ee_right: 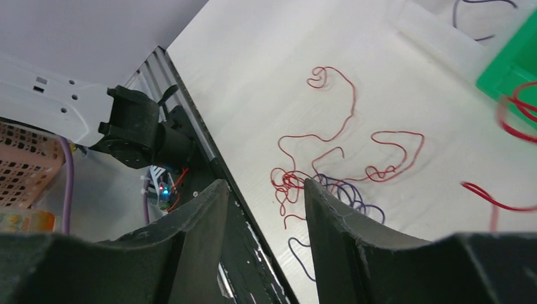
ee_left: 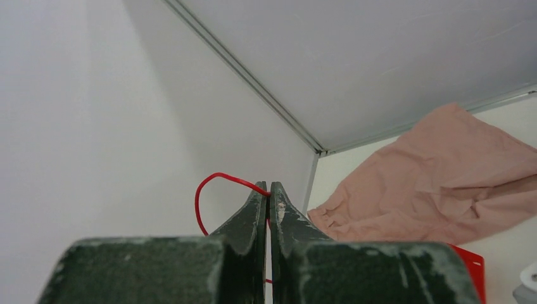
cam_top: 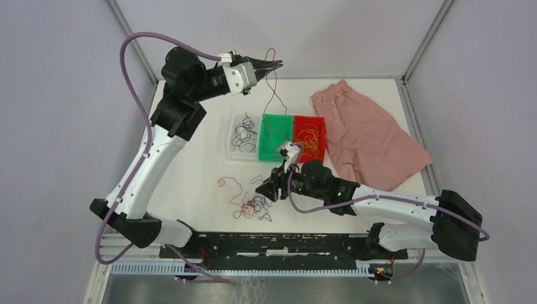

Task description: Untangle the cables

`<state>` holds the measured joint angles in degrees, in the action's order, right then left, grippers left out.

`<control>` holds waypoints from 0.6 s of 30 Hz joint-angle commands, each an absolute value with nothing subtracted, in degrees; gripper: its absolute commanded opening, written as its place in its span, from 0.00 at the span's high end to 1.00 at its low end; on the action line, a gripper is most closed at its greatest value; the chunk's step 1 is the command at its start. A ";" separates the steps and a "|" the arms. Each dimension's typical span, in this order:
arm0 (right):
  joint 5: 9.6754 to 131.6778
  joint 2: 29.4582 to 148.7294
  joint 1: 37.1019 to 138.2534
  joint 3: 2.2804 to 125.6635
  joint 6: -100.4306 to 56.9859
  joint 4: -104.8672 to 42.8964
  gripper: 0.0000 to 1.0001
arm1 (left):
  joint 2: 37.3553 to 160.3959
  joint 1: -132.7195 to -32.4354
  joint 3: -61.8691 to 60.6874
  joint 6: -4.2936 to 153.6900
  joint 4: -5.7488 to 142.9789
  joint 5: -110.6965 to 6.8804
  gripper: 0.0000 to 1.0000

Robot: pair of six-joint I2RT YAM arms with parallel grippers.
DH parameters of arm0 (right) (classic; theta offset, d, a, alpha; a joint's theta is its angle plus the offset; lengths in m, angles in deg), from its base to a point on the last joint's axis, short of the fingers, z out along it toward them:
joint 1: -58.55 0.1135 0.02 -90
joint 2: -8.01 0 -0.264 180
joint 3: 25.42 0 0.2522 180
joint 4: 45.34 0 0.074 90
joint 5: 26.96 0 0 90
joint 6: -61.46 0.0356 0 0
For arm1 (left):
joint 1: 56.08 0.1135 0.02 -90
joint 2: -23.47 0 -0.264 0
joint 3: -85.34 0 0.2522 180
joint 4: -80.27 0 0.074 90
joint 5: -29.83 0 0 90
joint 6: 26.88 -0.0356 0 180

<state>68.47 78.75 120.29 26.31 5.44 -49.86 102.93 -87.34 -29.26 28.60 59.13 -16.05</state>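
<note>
My left gripper [cam_top: 277, 64] is raised high at the back of the table and is shut on a thin red cable [cam_top: 273, 88]. The strand hangs down toward the green tray [cam_top: 273, 121]. In the left wrist view the red cable [ee_left: 209, 183] loops out from the closed fingertips [ee_left: 269, 193]. A tangle of red and purple cables [cam_top: 250, 206] lies on the table near the front. My right gripper [cam_top: 261, 187] is open and empty just above and right of it. The right wrist view shows that tangle [ee_right: 316, 180] beyond the open fingers [ee_right: 209, 209].
A clear tray [cam_top: 235, 144] holds purple cables, the green tray red ones, a red tray [cam_top: 316, 126] orange-yellow ones. A pink cloth [cam_top: 367, 136] lies at the right. The black front rail [cam_top: 278, 244] runs along the near edge.
</note>
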 commanded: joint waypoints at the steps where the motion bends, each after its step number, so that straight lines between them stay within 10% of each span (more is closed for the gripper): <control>1: 60.59 72.39 119.47 24.19 4.72 -47.34 0.47 | 104.58 -87.43 -29.60 30.57 60.14 -15.22 0.97; 18: 54.67 61.36 117.00 17.37 5.97 -42.64 0.54 | 109.30 -87.39 -28.38 25.93 65.12 -20.40 0.97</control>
